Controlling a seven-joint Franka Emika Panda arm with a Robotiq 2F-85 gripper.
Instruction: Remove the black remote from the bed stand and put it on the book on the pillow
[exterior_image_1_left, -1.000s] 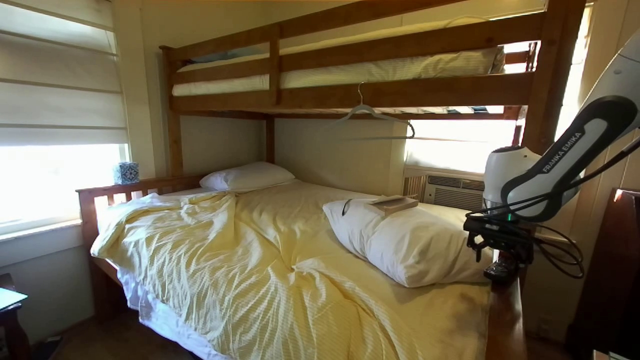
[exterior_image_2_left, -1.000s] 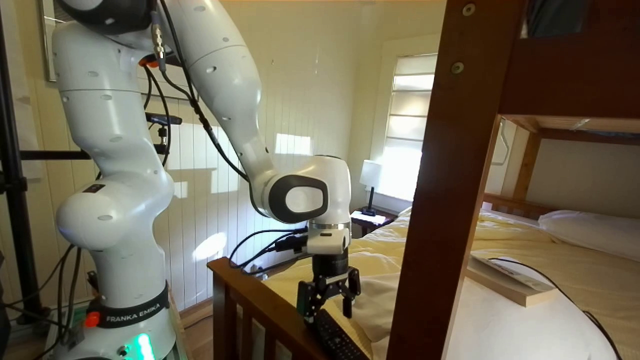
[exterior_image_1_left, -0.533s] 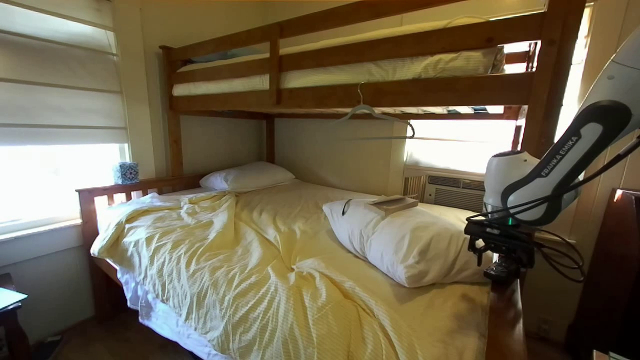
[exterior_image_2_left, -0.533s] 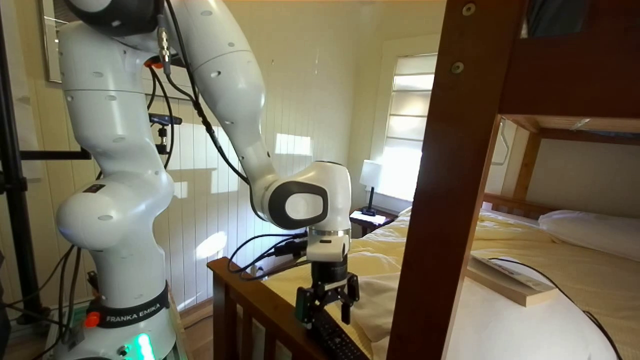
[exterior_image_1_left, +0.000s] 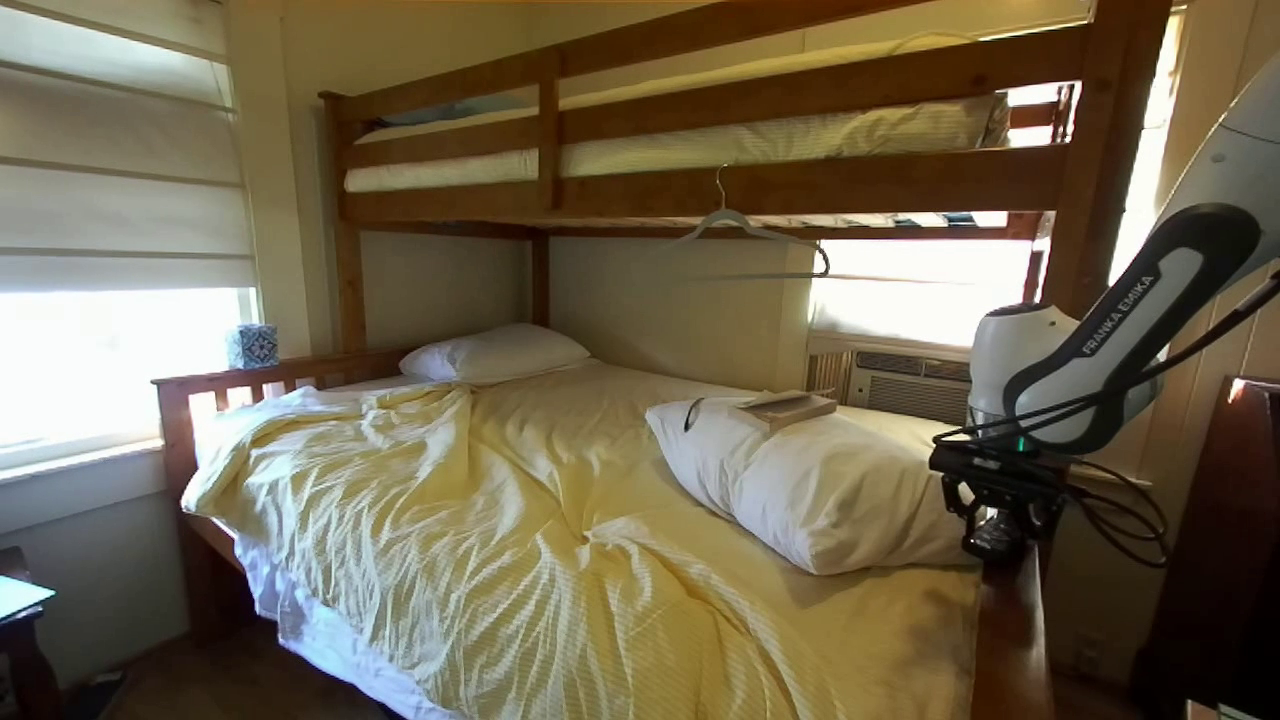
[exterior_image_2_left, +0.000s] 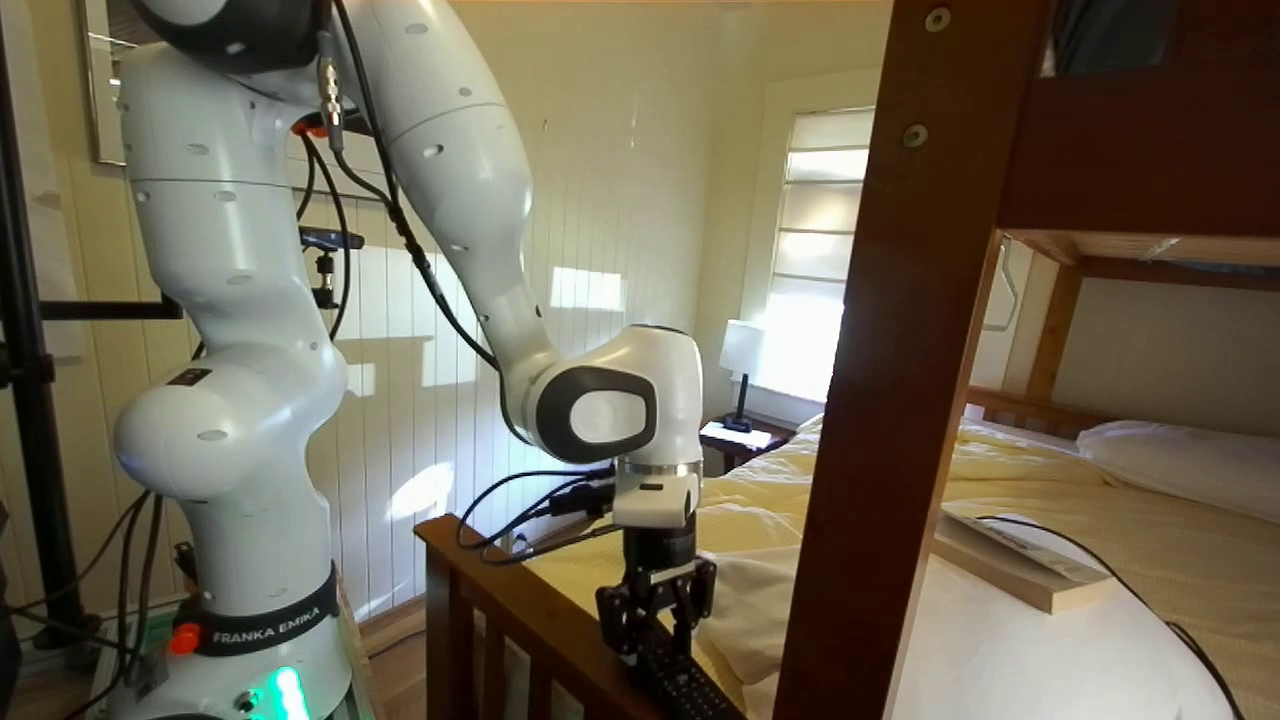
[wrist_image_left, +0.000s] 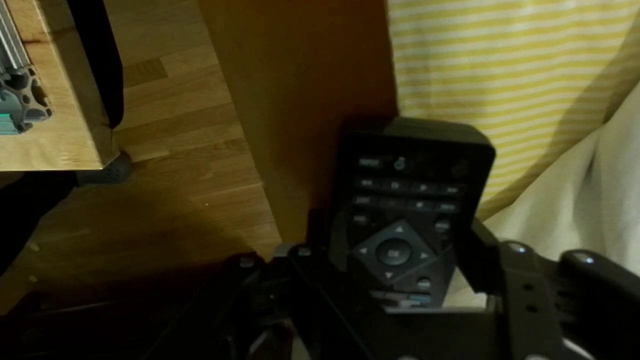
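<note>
Bedrail (exterior_image_2_left: 540, 605): tool (exterior_image_2_left: 654, 643) newly snug around remote (wrist_image_left: 400, 210)

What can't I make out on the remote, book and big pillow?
Wrist view: lower end of black remote, covered by gripper; small button labels, blurred.
In an exterior view: left corner of book, behind wooden bedpost; near part of large white pillow, cut off by bottom edge.
Both exterior views: cover print, too small.

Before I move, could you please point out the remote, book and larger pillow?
Remote (wrist_image_left: 393, 251), wrist view: OK button.
Book (exterior_image_2_left: 1000, 576), in an exterior view: side edge.
Larger pillow (exterior_image_1_left: 812, 485), in an exterior view: middle.
</note>
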